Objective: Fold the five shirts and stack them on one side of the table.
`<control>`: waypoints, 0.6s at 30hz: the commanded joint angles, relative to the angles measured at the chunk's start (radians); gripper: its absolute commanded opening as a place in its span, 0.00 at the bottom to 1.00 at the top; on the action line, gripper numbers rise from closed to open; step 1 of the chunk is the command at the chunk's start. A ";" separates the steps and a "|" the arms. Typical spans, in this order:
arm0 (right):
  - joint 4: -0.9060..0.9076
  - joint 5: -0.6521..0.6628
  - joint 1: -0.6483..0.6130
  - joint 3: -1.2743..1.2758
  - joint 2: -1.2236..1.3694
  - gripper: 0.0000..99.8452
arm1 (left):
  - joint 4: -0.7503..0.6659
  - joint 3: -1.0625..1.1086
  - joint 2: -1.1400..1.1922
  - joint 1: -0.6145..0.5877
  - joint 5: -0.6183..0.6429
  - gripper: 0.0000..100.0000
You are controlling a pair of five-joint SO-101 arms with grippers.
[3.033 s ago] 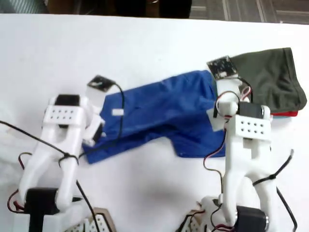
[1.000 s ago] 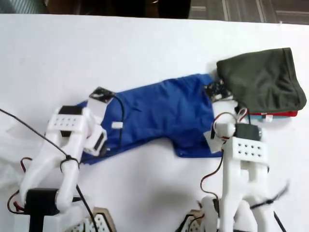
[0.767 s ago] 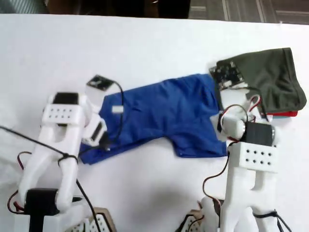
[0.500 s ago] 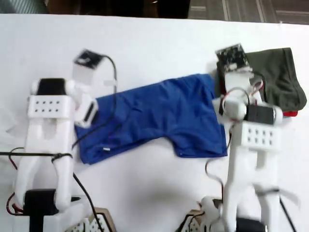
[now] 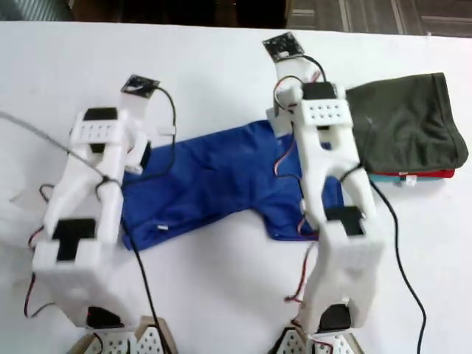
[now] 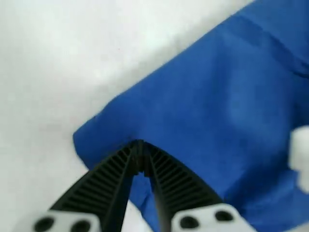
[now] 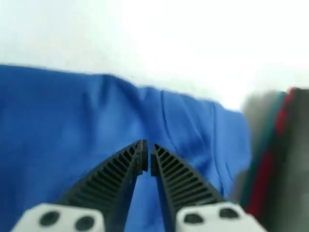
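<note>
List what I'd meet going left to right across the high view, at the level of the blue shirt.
left arm → blue shirt → right arm → dark green shirt, which lies on top of the folded stack

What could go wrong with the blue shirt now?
The right end effector hangs near the folded pile, so a swing that way might knock the pile askew. The blue shirt lies wrinkled and crooked, so a fold from here may come out lopsided.
</note>
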 commanded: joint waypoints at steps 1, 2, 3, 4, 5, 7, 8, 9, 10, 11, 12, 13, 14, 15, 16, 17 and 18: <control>0.027 -0.009 0.007 -0.189 0.160 0.02 | 0.003 -0.127 0.112 -0.014 0.006 0.03; 0.044 -0.009 0.016 -0.230 0.203 0.02 | 0.018 -0.166 0.152 -0.021 0.006 0.03; 0.059 -0.008 0.025 -0.276 0.242 0.02 | 0.038 -0.214 0.190 -0.029 0.006 0.03; 0.076 -0.005 0.038 -0.322 0.280 0.02 | 0.063 -0.268 0.232 -0.043 0.006 0.03; 0.093 -0.003 0.050 -0.370 0.314 0.02 | 0.094 -0.334 0.276 -0.057 0.006 0.03; 0.120 -0.003 0.076 -0.462 0.374 0.02 | 0.172 -0.493 0.370 -0.081 0.006 0.03; 0.136 -0.003 0.087 -0.506 0.401 0.02 | 0.218 -0.581 0.420 -0.091 0.005 0.03; 0.151 -0.002 0.094 -0.551 0.427 0.02 | 0.264 -0.680 0.476 -0.094 0.005 0.03; 0.168 -0.002 0.101 -0.594 0.450 0.02 | 0.311 -0.779 0.532 -0.094 0.005 0.03; 0.183 -0.002 0.105 -0.637 0.472 0.02 | 0.359 -0.883 0.589 -0.092 0.003 0.03; 0.200 -0.002 0.105 -0.677 0.492 0.02 | 0.405 -0.986 0.647 -0.087 0.003 0.03; 0.216 -0.002 0.105 -0.712 0.510 0.02 | 0.446 -1.092 0.706 -0.083 0.003 0.03; 0.234 -0.002 0.105 -0.747 0.527 0.02 | 0.483 -1.194 0.763 -0.077 0.003 0.03; 0.251 -0.002 0.104 -0.778 0.542 0.02 | 0.517 -1.294 0.818 -0.072 0.003 0.03; 0.268 -0.002 0.104 -0.806 0.555 0.02 | 0.548 -1.385 0.864 -0.066 0.003 0.03; 0.282 -0.002 0.102 -0.832 0.564 0.02 | 0.574 -1.468 0.908 -0.063 0.003 0.03; 0.298 -0.002 0.102 -0.856 0.570 0.02 | 0.594 -1.543 0.947 -0.058 0.003 0.03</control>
